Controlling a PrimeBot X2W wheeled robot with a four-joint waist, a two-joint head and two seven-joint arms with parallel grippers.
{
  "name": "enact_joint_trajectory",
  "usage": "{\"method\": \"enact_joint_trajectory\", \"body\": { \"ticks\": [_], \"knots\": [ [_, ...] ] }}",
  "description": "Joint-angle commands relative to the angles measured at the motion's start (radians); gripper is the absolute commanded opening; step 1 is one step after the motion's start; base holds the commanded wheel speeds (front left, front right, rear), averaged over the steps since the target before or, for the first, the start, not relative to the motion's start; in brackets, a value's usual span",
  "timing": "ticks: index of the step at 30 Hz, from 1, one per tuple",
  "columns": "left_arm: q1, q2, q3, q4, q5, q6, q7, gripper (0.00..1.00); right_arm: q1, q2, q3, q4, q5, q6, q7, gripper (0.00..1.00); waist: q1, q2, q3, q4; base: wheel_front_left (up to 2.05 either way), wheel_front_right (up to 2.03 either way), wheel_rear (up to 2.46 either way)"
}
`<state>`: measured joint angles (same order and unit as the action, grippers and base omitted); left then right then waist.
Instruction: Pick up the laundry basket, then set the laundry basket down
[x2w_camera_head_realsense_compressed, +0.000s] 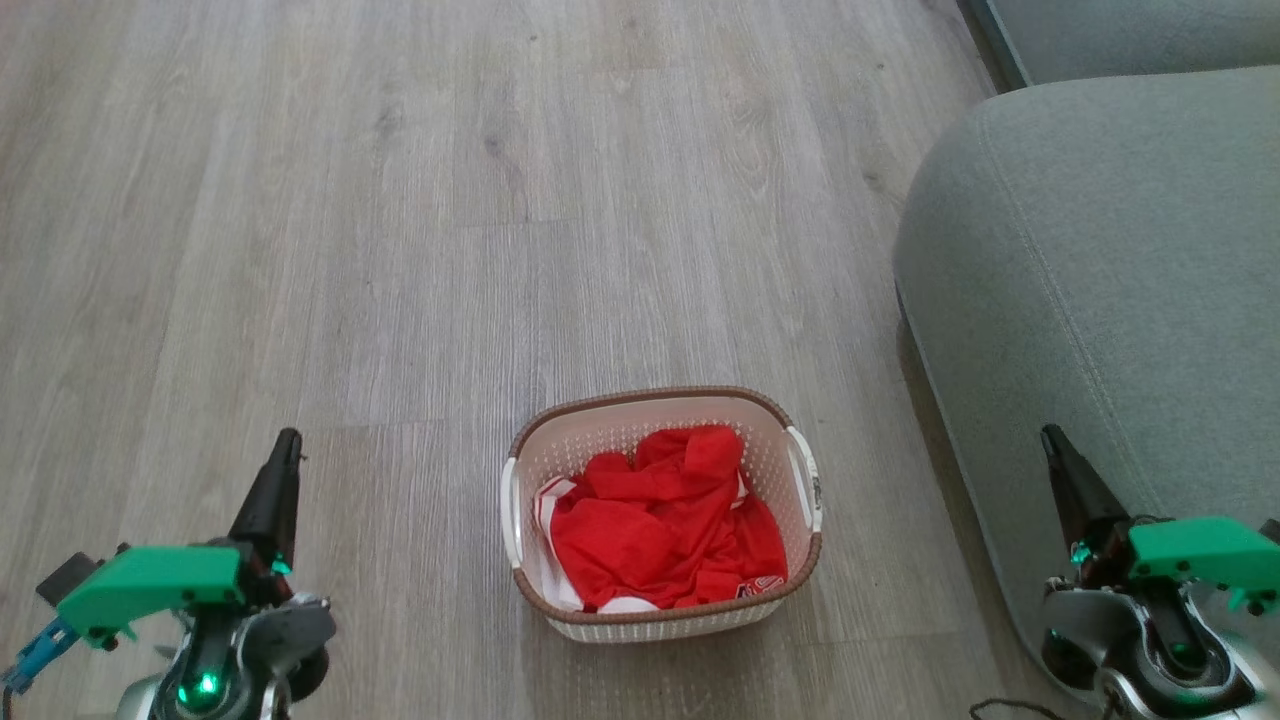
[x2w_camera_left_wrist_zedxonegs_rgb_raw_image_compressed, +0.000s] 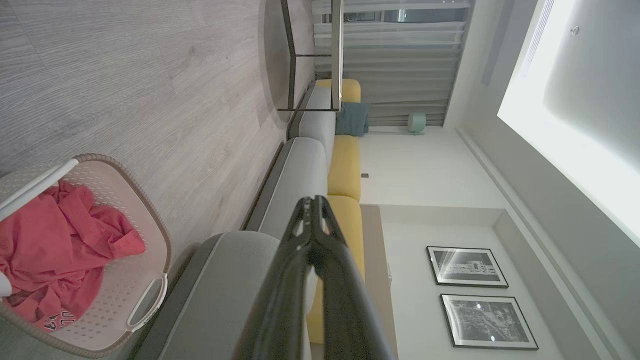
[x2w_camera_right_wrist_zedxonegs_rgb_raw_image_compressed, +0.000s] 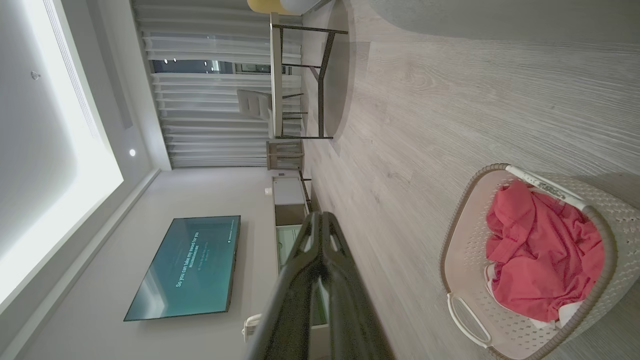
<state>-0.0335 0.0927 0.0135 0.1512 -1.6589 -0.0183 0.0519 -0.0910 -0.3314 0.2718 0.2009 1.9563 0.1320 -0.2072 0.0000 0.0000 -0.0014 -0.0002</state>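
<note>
Left hand (x2w_camera_head_realsense_compressed: 289, 442); right hand (x2w_camera_head_realsense_compressed: 1049, 437); both closed

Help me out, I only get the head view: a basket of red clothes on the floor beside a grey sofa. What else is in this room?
Observer: The right wrist view shows a television on the wall, switched on.
Operator: And on the other side?
Observer: The left wrist view shows two framed pictures on a white wall past the sofa.
Operator: Are the claws gripping anything?
Observer: No. Seen up close, the left claw and right claw are both shut with fingertips together, apart from the basket.
</note>
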Motion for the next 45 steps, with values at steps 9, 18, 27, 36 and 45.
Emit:
{"method": "enact_joint_trajectory", "body": {
  "ticks": [9,18,27,36,45],
  "knots": [
    [-0.06,0.007,0.042,-0.025,-0.005,-0.007,0.006,0.0,-0.046,-0.043,0.025,-0.036,0.015,-0.001,-0.016,0.0,0.0,0.0,0.0,0.0,0.0,0.0,0.0],
    [-0.06,0.005,0.044,-0.026,-0.004,-0.007,0.008,0.0,-0.047,-0.052,0.036,-0.041,0.024,-0.001,-0.025,0.0,0.0,0.0,0.0,0.0,0.0,0.0,0.0],
    [-0.06,0.004,0.045,-0.026,-0.002,-0.007,0.009,0.0,-0.048,-0.058,0.042,-0.044,0.03,-0.001,-0.031,0.0,0.0,0.0,0.0,0.0,0.0,0.0,0.0],
    [-0.06,0.003,0.047,-0.026,-0.001,-0.006,0.01,0.0,-0.049,-0.063,0.048,-0.047,0.035,-0.001,-0.036,0.0,0.0,0.0,0.001,0.0,0.0,0.0,0.0],
    [-0.06,0.002,0.048,-0.026,0.0,-0.006,0.012,0.0,-0.05,-0.066,0.053,-0.049,0.039,-0.001,-0.04,0.0,0.0,0.0,0.001,0.0,0.0,0.0,0.0]
  ]
}}
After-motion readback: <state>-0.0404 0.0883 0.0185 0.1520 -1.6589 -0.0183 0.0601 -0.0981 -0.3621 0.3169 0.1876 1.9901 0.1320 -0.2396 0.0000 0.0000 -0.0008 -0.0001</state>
